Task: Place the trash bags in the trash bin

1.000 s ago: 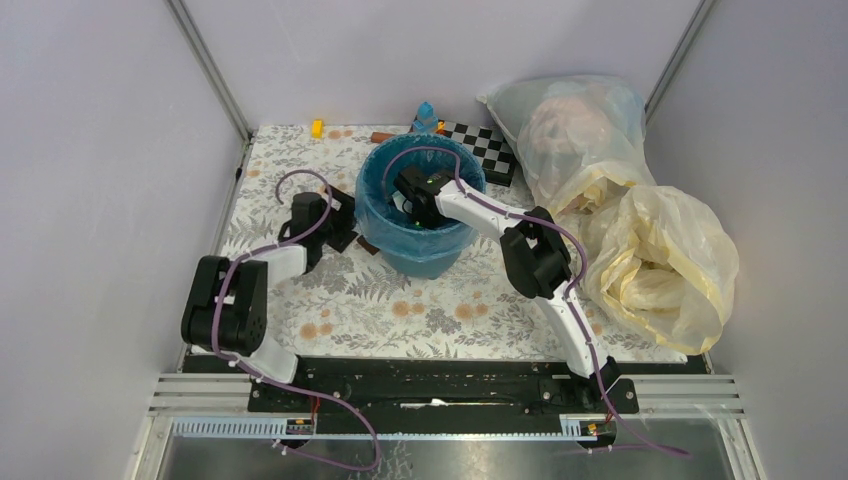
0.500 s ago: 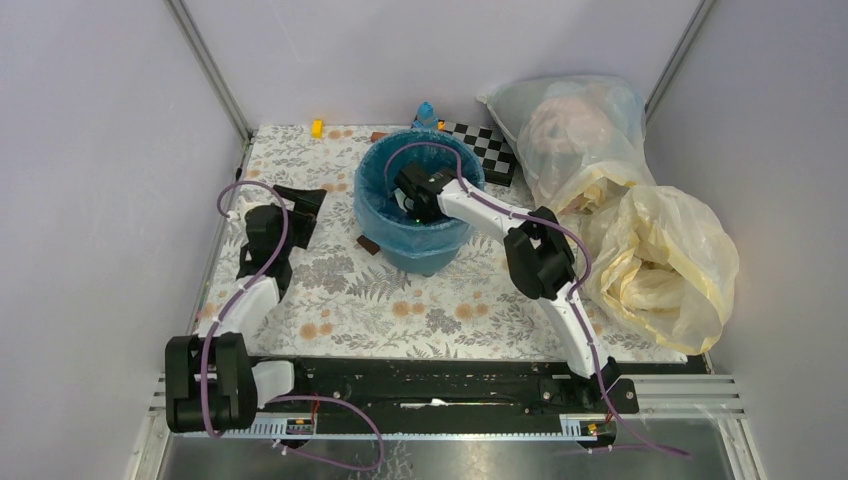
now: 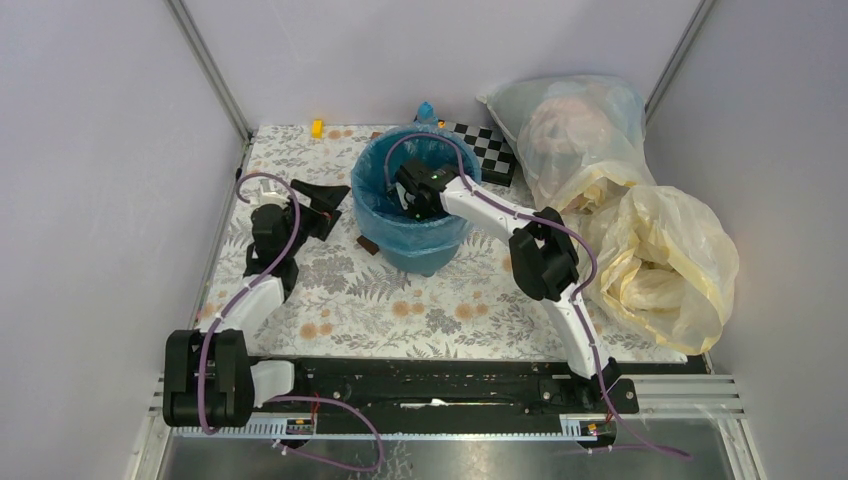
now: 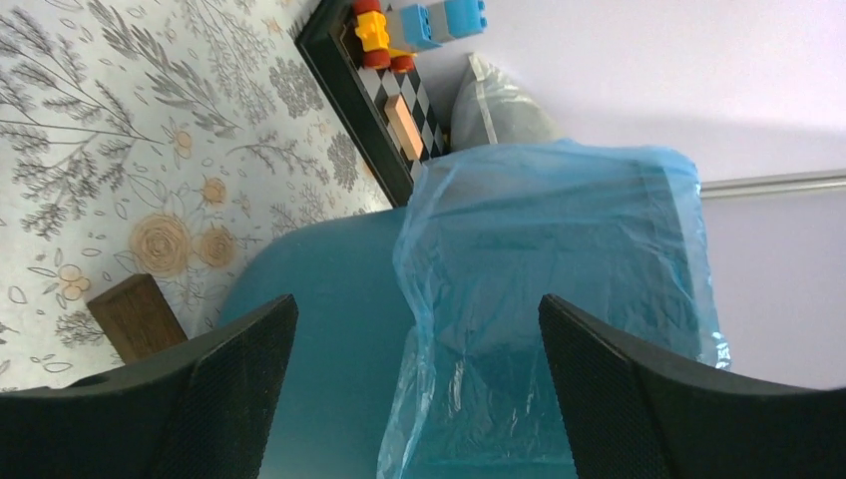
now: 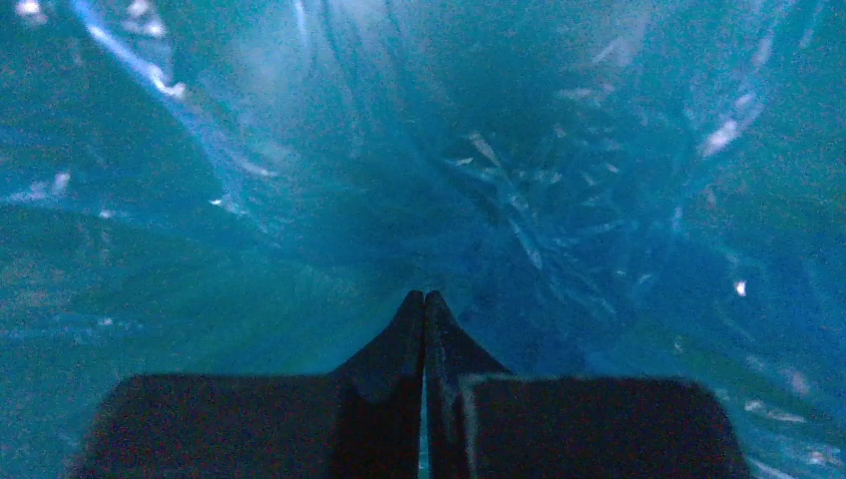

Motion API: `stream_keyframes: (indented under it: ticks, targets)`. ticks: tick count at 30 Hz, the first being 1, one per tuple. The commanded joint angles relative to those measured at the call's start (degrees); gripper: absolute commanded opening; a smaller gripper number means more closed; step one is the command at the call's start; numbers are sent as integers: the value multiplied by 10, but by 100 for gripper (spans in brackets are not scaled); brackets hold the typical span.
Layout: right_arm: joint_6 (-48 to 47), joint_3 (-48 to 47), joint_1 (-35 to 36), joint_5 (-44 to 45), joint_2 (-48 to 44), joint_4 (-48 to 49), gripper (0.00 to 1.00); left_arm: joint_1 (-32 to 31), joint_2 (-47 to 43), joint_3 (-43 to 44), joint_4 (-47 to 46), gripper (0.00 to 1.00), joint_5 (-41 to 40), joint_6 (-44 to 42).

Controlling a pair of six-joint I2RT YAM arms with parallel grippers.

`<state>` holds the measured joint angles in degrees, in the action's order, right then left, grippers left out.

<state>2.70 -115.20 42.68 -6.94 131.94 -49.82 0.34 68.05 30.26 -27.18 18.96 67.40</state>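
The teal trash bin (image 3: 425, 255) stands at the middle back of the table, and the crinkly blue trash bag (image 3: 372, 192) lines it and folds over its rim. My right gripper (image 3: 409, 204) reaches down inside the bin. In the right wrist view it (image 5: 424, 299) is shut, tips together, with blue plastic (image 5: 559, 180) all around. My left gripper (image 3: 330, 204) hangs open just left of the bin, apart from it. In the left wrist view its wide jaws (image 4: 419, 399) frame the bin wall (image 4: 329, 329) and the draped bag (image 4: 559, 249).
A wooden block (image 3: 368, 245) lies at the bin's left foot. A checkerboard (image 3: 490, 145) with toy bricks (image 4: 419, 20) sits behind. A stuffed clear bag (image 3: 575, 125) and pale-yellow bags (image 3: 655, 255) fill the right side. Walls close in on both sides.
My left arm dropped its elbow and stretched out along the left side; its gripper backed off, then turned toward the bin again. The bin shifted slightly left. The right gripper stayed inside.
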Motion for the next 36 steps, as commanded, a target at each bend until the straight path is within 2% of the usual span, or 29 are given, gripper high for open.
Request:
stream_keyframes:
  ticks: [1, 12, 20, 30, 34, 36]
  targets:
    - [6, 2, -4, 3, -27, 4, 3, -17, 11, 19, -41, 93, 22, -6]
    - [11, 0, -4, 10, -61, 5, 3, -24, 4, 32, 20, 94, -27, -17]
    - [19, -3, -4, 29, -98, 5, 9, -24, -32, 58, 110, 96, -87, -66]
    - [17, -65, -4, 46, -155, 4, 14, -24, -79, 96, 203, 96, -104, -113]
    - [11, -80, -4, 66, -195, 5, 22, -24, -111, 136, 260, 97, -121, -146]
    - [8, -77, -4, 93, -217, 11, 35, -26, -118, 168, 295, 94, -134, -172]
